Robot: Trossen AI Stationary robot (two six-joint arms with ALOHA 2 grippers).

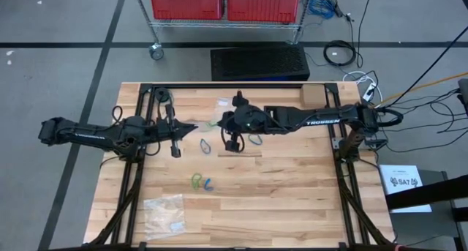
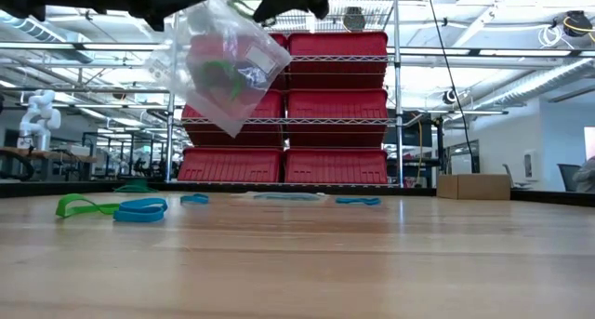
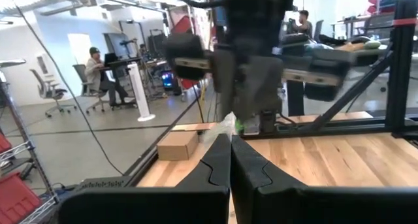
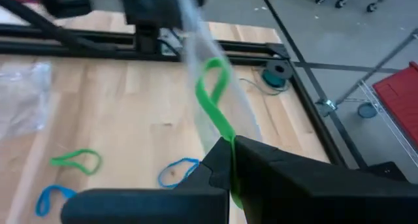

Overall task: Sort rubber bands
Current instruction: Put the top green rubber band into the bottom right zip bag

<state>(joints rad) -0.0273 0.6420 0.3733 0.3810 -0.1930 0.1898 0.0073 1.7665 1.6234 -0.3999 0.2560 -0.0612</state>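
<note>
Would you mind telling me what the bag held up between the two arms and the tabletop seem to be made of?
The bag looks like thin clear plastic film: see-through, crinkled, glinting. The tabletop looks like jointed pale wood strips with a smooth, faintly glossy finish; visible grain and seams suggest butcher block, though a laminate cannot be excluded.

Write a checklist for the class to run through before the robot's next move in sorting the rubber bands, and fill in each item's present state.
1. Left jaws grip the clear bag: ok, shut on its edge.
2. Right jaws hold a green rubber band: ok, shut on it.
3. Bag lifted off the table: ok, it hangs in the air between the arms.
4. Held band fully inside the bag: cannot tell; it lies against the plastic.
5. All bands sorted: not ok; a green band and a blue band, among others, lie loose on the table.
</note>
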